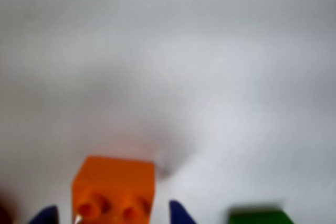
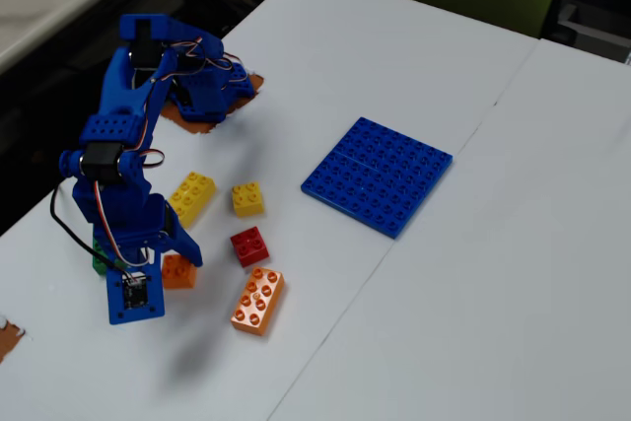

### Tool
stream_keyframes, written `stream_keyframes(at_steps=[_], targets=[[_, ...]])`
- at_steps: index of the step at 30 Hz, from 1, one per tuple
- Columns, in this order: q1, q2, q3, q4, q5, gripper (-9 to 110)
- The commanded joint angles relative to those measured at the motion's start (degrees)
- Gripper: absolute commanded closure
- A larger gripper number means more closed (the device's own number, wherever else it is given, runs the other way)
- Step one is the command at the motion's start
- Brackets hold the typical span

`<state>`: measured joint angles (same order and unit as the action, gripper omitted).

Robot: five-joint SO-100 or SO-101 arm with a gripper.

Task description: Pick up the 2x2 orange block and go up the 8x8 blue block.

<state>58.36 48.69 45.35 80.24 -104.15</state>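
Observation:
The 2x2 orange block (image 1: 114, 187) lies on the white table, blurred at the bottom of the wrist view. My gripper (image 1: 113, 212) is open and straddles it, one blue fingertip (image 1: 46, 215) to its left and the other (image 1: 179, 213) to its right, with a gap showing on each side. In the fixed view the gripper (image 2: 173, 265) is lowered over the same block (image 2: 180, 273) at the left of the table. The 8x8 blue block (image 2: 378, 175) lies flat well to the right, with nothing on it.
A green brick (image 1: 260, 216) sits close beside the gripper, half hidden behind the arm (image 2: 99, 255). Nearby lie a red brick (image 2: 249, 245), a long orange brick (image 2: 257, 300), a small yellow brick (image 2: 247, 198) and a long yellow brick (image 2: 192, 196).

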Motion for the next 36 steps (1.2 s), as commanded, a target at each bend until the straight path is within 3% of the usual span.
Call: stream_keyframes(at_steps=[1, 11, 15, 20, 36], targets=[[0.1, 0.3, -2.5, -0.4, 0.7, 76], [-0.7, -0.2, -2.5, -0.3, 2.0, 77], [-1.0, -0.3, -2.5, -0.2, 2.5, 94], [-1.1, -0.3, -2.5, 0.0, 2.5, 101], [-4.6, 9.8, -2.5, -1.4, 0.6, 101]])
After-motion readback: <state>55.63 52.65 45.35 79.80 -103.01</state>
